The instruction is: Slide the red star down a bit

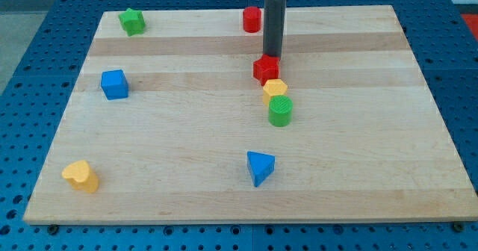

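The red star (265,69) lies on the wooden board, right of centre in the upper half. My tip (272,55) stands just above the star's top edge, touching or nearly touching it. A yellow block (275,90) sits right below the star, against its lower right side. A green cylinder (281,110) sits just below the yellow block. The three form a short line running down the view.
A red cylinder (252,19) stands at the top next to the rod. A green star (132,21) is at the top left, a blue cube (114,84) at the left, a yellow heart (81,175) at the bottom left, a blue triangle (260,166) at the bottom centre.
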### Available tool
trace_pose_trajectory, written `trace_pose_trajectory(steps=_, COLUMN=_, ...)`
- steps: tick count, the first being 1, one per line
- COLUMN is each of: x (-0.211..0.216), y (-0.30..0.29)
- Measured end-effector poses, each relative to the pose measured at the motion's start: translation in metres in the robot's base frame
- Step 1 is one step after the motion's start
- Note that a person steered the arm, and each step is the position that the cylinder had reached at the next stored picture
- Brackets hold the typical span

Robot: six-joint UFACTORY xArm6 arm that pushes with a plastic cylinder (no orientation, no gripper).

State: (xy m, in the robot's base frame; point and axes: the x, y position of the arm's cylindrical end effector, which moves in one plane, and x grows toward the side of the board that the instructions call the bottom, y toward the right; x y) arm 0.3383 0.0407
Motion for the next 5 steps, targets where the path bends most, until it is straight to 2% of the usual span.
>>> trace_pose_trajectory(steps=4, x=0.014, y=0.002)
trace_pose_trajectory(steps=5, x=-0.009, y=0.002)
